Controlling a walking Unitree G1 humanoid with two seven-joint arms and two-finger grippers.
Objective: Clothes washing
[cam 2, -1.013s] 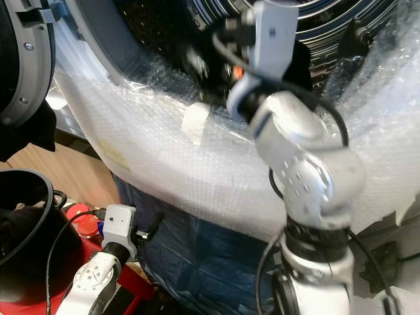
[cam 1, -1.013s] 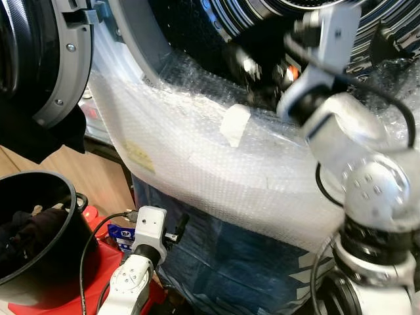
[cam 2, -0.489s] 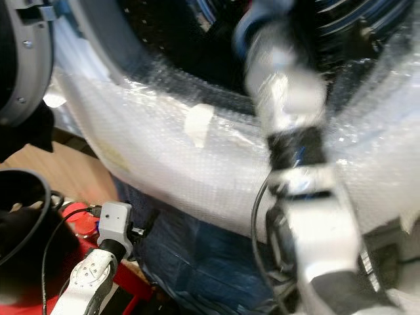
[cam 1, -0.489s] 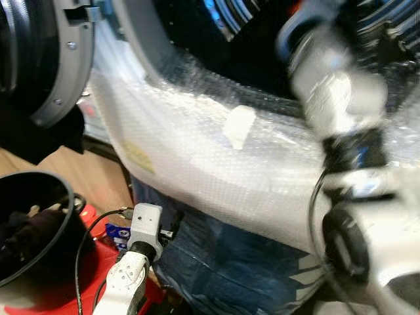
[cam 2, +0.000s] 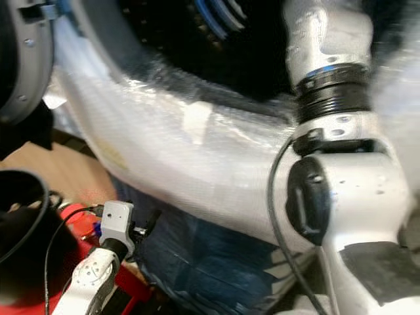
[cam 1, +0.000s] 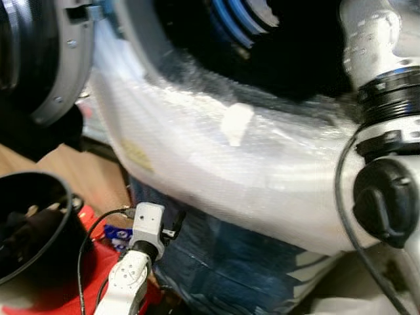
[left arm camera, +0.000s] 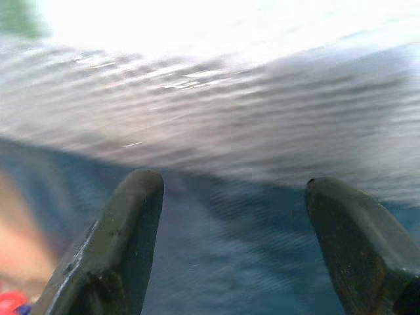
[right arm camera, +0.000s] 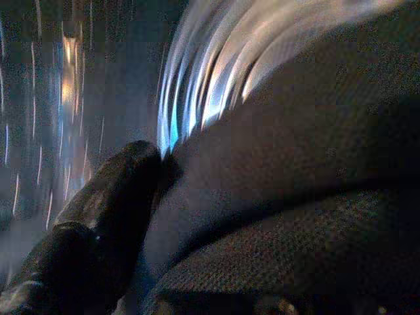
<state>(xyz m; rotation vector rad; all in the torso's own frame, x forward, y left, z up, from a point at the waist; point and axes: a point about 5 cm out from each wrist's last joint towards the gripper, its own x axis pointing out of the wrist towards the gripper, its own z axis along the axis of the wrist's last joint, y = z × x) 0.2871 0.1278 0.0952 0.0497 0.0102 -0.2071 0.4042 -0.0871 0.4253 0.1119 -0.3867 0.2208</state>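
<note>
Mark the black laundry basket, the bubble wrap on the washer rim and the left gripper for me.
black laundry basket (cam 1: 60,190): left eye view, on its right rim.
bubble wrap (cam 1: 262,177): left eye view, mid sheet below the drum opening.
left gripper (left arm camera: 233,200): left wrist view, midway between its tips.

1. The bubble wrap (cam 1: 216,164) over the washing machine front is white and half clear, with a fine dotted texture.
2. A pale cream patch (cam 1: 236,123) lies on it, and a faint yellow mark (cam 1: 138,156) at 8 o'clock from this patch.
3. The cover (cam 1: 230,262) below the wrap is dark blue.
4. The machine door (cam 1: 52,59) has a grey ring.
5. The bucket (cam 1: 33,230) is black and stands on a red surface (cam 1: 98,262).
6. The right arm (cam 2: 335,131) is silver with black joints.
7. The garment (right arm camera: 295,197) beside the right gripper's black finger (right arm camera: 98,210) is dark.
</note>
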